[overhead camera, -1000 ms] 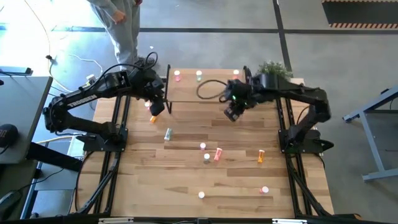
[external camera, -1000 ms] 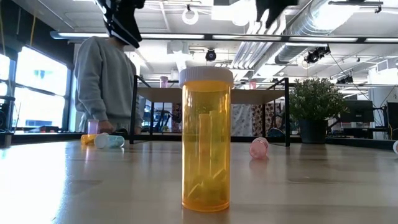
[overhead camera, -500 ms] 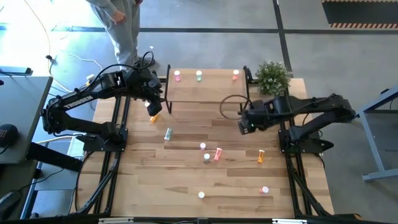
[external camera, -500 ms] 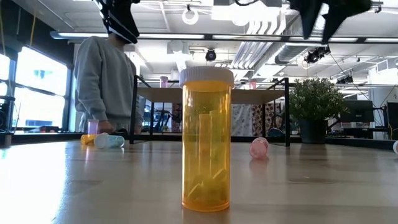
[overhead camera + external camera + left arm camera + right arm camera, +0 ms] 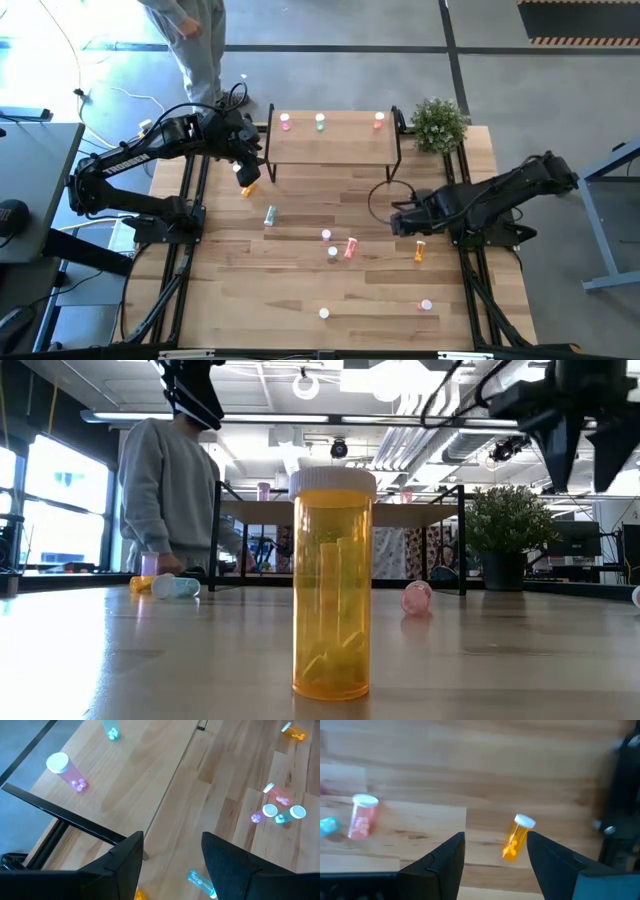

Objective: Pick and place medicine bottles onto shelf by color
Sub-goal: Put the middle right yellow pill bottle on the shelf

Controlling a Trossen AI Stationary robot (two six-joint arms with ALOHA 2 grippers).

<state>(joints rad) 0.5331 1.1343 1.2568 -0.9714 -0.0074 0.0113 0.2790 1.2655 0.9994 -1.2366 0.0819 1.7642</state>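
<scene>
The shelf [image 5: 330, 140] stands at the far middle of the table on black legs. A pink [image 5: 285, 121], a pale green [image 5: 320, 121] and a red-pink medicine bottle [image 5: 378, 120] stand upright on it. Other bottles are spread over the tabletop. My left gripper [image 5: 250, 172] hangs open and empty by the shelf's left end. My right gripper [image 5: 402, 226] points down, open and empty, above the table's right middle. Just near of it an orange bottle [image 5: 517, 837] lies on its side. A red-pink bottle [image 5: 361, 817] also lies on its side, toward the table's middle.
An orange bottle [image 5: 246, 190] and a pale green one [image 5: 270, 214] lie below my left gripper. Two bottles [image 5: 326, 236] [image 5: 333, 253] stand mid-table and two [image 5: 323, 313] [image 5: 425, 305] near the front edge. A potted plant [image 5: 438, 122] stands far right. A person [image 5: 165, 490] stands behind the table.
My right gripper has come away from the shelf's right end, moving toward the table's near and right edges and sinking. It has rolled about its own axis and tipped until its fingers point down. It stays open. No bottle has moved.
</scene>
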